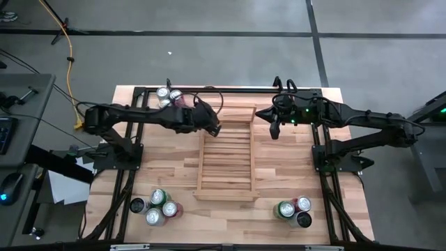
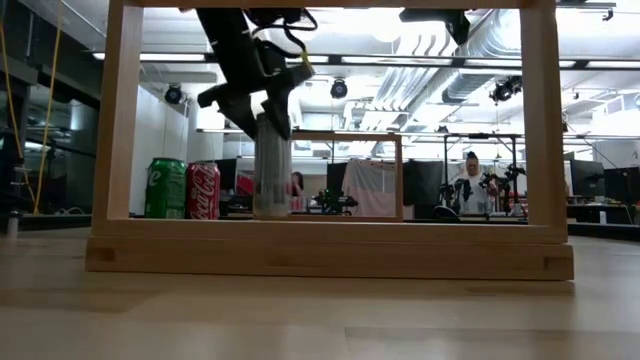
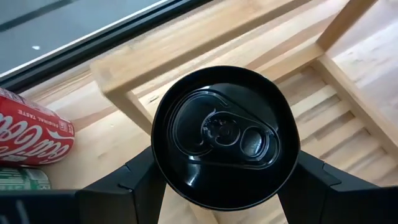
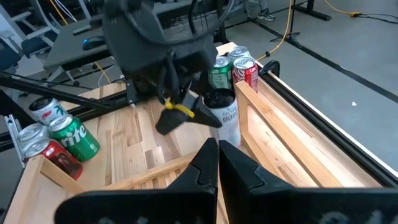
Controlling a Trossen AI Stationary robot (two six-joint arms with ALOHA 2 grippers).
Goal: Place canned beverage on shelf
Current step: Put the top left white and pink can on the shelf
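Note:
My left gripper (image 1: pixel 212 127) is shut on a pale grey can with a black top (image 3: pixel 224 137), over the far left corner of the light-wood slatted shelf (image 1: pixel 226 164). In the low view the can (image 2: pixel 272 170) stands upright inside the shelf frame (image 2: pixel 330 260), with its bottom down at the level of the slats. I cannot tell whether it rests on them. My right gripper (image 1: pixel 274 127) is shut and empty, and hangs just off the shelf's far right corner. The right wrist view shows the held can (image 4: pixel 228 118) beyond my right gripper's own shut fingers (image 4: pixel 217 163). My left gripper pinches the can between its two fingers (image 3: pixel 134 183), which sit on opposite sides of the can's wall (image 3: pixel 163 171) just below the top rim. The fingers come from the table's left, slanting down. The can stays upright, top up.
Several cans, green and red among them, stand on the table beyond the shelf's far left corner (image 1: pixel 167 96). Another cluster stands near left (image 1: pixel 159 206) and another near right (image 1: pixel 294 209). Black frame rails run along both table sides. A person shows far off in the room (image 2: pixel 470 170).

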